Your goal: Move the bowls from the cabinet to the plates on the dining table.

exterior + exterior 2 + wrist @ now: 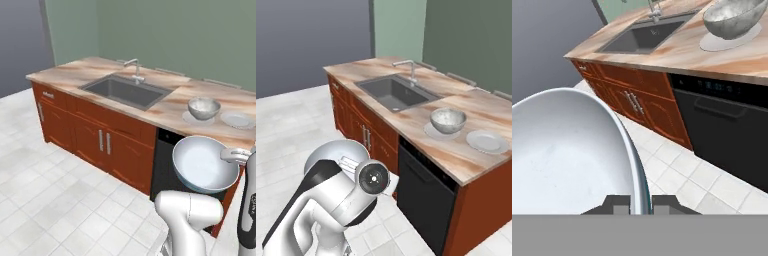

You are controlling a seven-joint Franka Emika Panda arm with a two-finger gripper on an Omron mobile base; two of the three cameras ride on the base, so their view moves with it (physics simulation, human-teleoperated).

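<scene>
The gripper (641, 200) pinches the rim of the bluish bowl (205, 164), carried low in front of the dining table (170, 102) — the second delivery. The grey bowl (203, 107) already sits on one plate; next the arm must lift onto the bare plate (238, 119) at the far right.

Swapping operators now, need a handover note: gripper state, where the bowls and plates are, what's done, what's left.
Gripper: shut on the rim of the white bowl, held in the air over the floor, short of the dining table.
Grey bowl: already sitting on the first plate, next to the sink.
Second plate: bare, just beyond the grey bowl on the table.
Done: one bowl placed.
Left: carry the white bowl over the table edge, set it on the bare plate, release.
</scene>
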